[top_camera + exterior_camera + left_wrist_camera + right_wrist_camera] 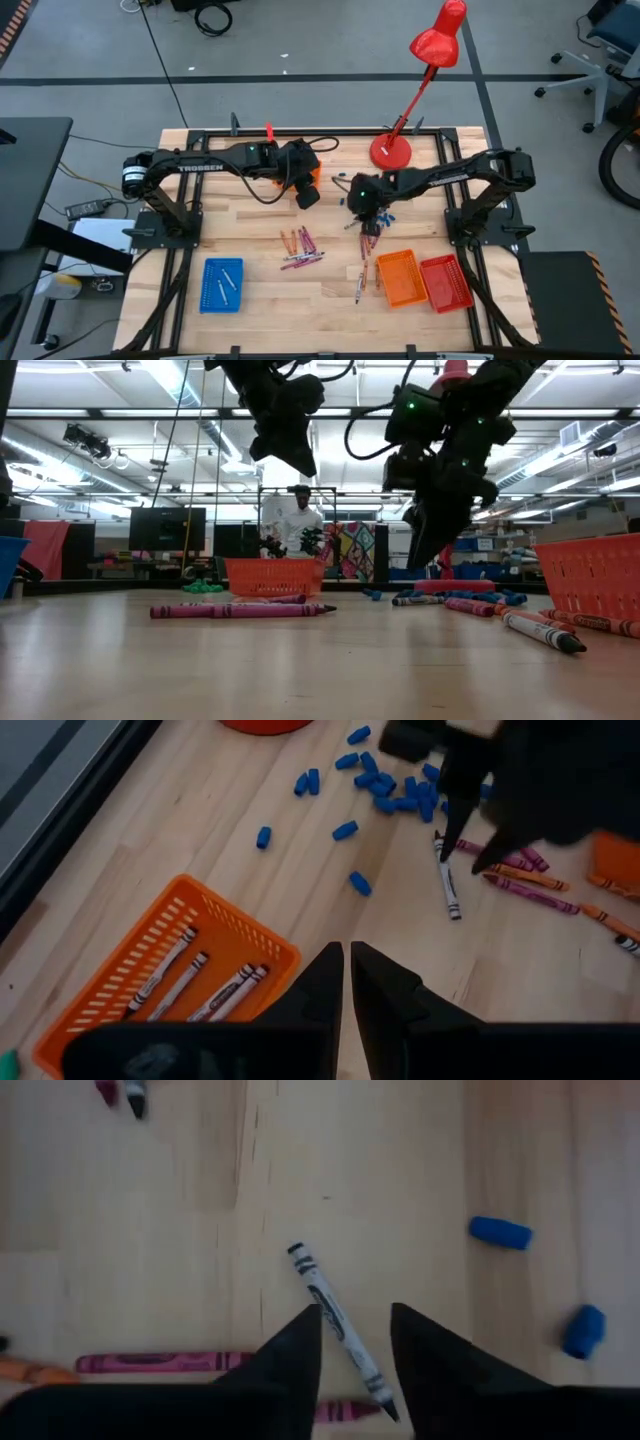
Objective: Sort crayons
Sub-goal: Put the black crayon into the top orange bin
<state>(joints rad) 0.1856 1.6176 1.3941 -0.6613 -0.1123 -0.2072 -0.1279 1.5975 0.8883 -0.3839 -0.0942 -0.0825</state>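
Two arms in play; only my right one is at work. Right gripper (pixel 355 1342) hovers over mid-bench, fingers apart with a narrow gap, holding nothing. Directly below, a grey crayon (pixel 338 1325) lies flat on the bench (pixel 400 1170), showing in the gap between my fingers. Its long axis runs slantwise across that gap, not square to it; judgement: a small wrist turn would square the fingers to the stick before I drop onto it. A magenta crayon (pixel 160 1362) lies just beside it, roughly crosswise to the grey one, so a sloppy descent could catch both. Blue pieces (pixel 500 1232) sit well apart.

Left gripper (pixel 347 982) hangs near the bench's back edge, fingers nearly together, empty, above an orange tray (pixel 110 995) with grey crayons in it. Right arm is clearly the nearer to the target crayon. More crayons (pixel 302 248) lie scattered mid-bench.
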